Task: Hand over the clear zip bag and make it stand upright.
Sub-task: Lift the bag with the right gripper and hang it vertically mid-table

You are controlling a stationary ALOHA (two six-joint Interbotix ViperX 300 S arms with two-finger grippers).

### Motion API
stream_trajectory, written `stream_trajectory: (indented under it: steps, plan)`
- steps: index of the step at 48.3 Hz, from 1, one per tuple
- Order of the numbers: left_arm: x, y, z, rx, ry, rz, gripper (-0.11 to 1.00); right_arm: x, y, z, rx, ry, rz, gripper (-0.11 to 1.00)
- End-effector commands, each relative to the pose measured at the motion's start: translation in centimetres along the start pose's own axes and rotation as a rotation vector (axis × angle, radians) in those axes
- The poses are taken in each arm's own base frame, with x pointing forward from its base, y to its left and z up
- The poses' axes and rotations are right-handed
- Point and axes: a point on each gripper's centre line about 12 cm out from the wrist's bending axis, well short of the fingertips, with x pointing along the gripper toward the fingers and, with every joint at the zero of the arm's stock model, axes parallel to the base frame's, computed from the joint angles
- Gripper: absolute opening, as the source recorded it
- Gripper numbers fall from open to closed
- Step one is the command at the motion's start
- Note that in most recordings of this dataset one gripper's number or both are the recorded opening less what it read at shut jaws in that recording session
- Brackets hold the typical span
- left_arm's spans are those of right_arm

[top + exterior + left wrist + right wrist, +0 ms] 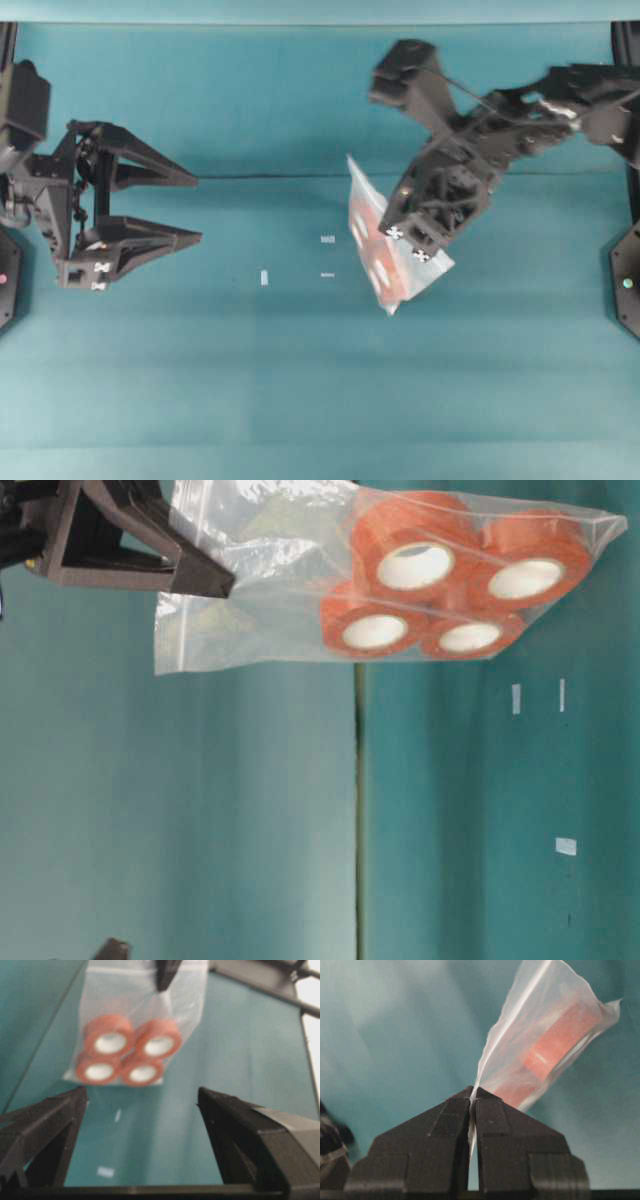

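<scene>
Overhead view: right gripper [409,245] jaws pinched on clear zip bag [372,240], bag hanging above table [300,400], right of centre. Left gripper [192,210] well left of bag, jaws spread wide, empty, pointing level toward it. Bag film thin, crinkly, likely slippery; four orange rolls [440,585] weigh down bottom, so load sags. Best hold: flat film near zip edge, above rolls. Right arm reaches in from far right, wrist angled downward.

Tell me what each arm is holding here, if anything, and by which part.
The right gripper has its fingers pinched on the clear zip bag, at the edge opposite the orange rolls, so it hangs. The left gripper is open, holding nothing.
</scene>
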Motion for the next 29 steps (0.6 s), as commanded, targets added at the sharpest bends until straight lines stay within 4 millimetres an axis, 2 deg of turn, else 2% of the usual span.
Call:
stream_trajectory:
  steps: [1, 19, 29]
  plan:
    - [-0.2, -0.1, 0.4, 0.004, -0.008, -0.001, 0.94, -1.0, 1.1, 1.3, -0.072, 0.014, 0.017, 0.03]
    - [-0.2, 0.2, -0.6, 0.007, 0.058, 0.020, 0.92, -0.9, 1.6, 3.7, -0.289, 0.109, -0.003, 0.03]
    - [-0.3, 0.2, -0.6, 0.095, 0.062, 0.018, 0.92, -0.9, 1.9, 4.8, -0.387, 0.127, 0.001, 0.03]
